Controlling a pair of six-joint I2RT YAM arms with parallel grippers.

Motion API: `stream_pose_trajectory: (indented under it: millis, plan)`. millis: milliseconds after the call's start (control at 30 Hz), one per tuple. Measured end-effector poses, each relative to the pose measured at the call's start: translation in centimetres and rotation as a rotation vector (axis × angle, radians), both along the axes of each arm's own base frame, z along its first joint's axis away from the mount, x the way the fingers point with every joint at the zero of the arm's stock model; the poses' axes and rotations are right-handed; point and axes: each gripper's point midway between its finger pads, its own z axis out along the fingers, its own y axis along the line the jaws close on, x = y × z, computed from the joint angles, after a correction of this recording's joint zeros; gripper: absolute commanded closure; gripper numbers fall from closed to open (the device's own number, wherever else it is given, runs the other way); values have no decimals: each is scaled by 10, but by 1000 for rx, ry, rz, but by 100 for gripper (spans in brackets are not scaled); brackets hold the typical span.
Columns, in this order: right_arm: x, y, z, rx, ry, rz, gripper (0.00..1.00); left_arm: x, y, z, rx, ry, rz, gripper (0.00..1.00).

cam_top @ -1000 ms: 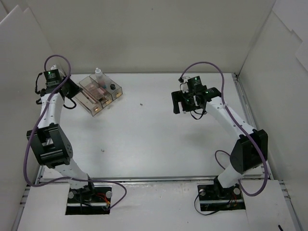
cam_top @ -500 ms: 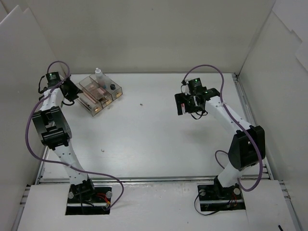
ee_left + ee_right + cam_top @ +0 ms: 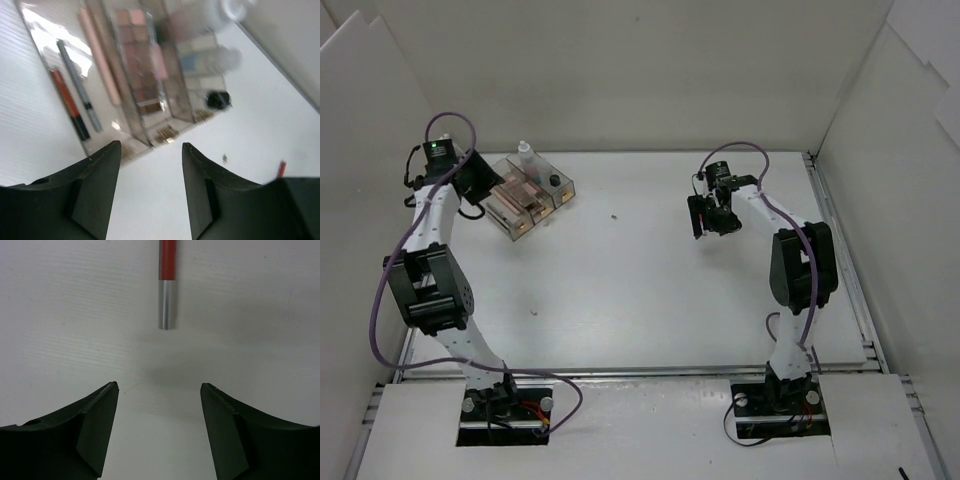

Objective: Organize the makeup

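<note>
A red pencil with a silver end lies on the white table just ahead of my right gripper, which is open and empty above the table; it also shows in the top view. My left gripper is open and empty, just short of the clear compartmented box. In the box lie a red pencil, a grey pencil, a pink pencil and a brown-tan eyeshadow palette, with a blurred pale bottle and a black cap in the far compartments.
The box stands at the back left, with a small white-capped bottle at its rear corner and my left gripper at its left side. White walls surround the table. A dark speck lies mid-table.
The left arm has opened its gripper close to the box's left side. The right arm has folded upright, its gripper staying at about the same spot on the table.
</note>
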Motion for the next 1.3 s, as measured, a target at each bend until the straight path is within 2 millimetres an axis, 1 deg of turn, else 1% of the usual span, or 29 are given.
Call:
stream_pose_trajectory:
  millis: [33,67,167,267,333,400,467,500,533,567,633,667,733,833,933,967,1033,1067,1133,1200,1300]
  plan:
    - [5,-1,-5,-1,5,-5,38,-6,-14,9,17,-10,-19,53]
    - [10,-1,-10,-2,12,-10,38,-12,-33,18,32,-24,-48,53]
    - [25,-1,-21,-4,20,-20,42,-33,-98,37,54,-56,-172,53]
    - [42,0,-30,-2,15,-29,44,-60,-152,38,57,-53,-300,53]
    - [52,1,-34,0,10,-33,47,-80,-174,28,59,-22,-356,53]
    - [60,2,-41,1,10,-37,50,-100,-182,16,61,17,-381,53]
    - [62,3,-49,2,19,-40,53,-121,-184,7,65,47,-391,52]
    - [64,3,-51,0,21,-44,59,-131,-184,5,67,59,-395,52]
    - [67,5,-49,7,13,-46,62,-140,-186,5,68,59,-402,52]
    - [68,6,-48,12,10,-49,69,-148,-186,6,71,54,-406,52]
    - [68,6,-48,19,13,-51,80,-161,-188,12,76,36,-415,52]
    - [69,7,-49,24,15,-51,92,-166,-190,16,77,23,-421,52]
    - [72,8,-50,35,13,-50,100,-174,-193,23,78,-1,-432,52]
    - [72,12,-49,57,16,-45,100,-179,-195,35,75,-37,-441,52]
    - [69,15,-49,71,13,-35,100,-182,-197,42,63,-58,-454,50]
    - [64,16,-49,72,15,-29,100,-183,-199,43,55,-63,-458,50]
    - [48,20,-47,71,29,-10,100,-184,-204,47,37,-77,-473,49]
    - [38,24,-44,72,38,4,100,-184,-208,49,23,-84,-481,49]
    - [17,39,-27,88,27,47,100,-185,-218,52,-8,-97,-501,48]
    - [-1,58,1,121,-15,100,100,-185,-229,55,-38,-110,-524,48]
    - [-20,90,50,211,-114,180,100,-185,-249,59,-82,-126,-566,48]
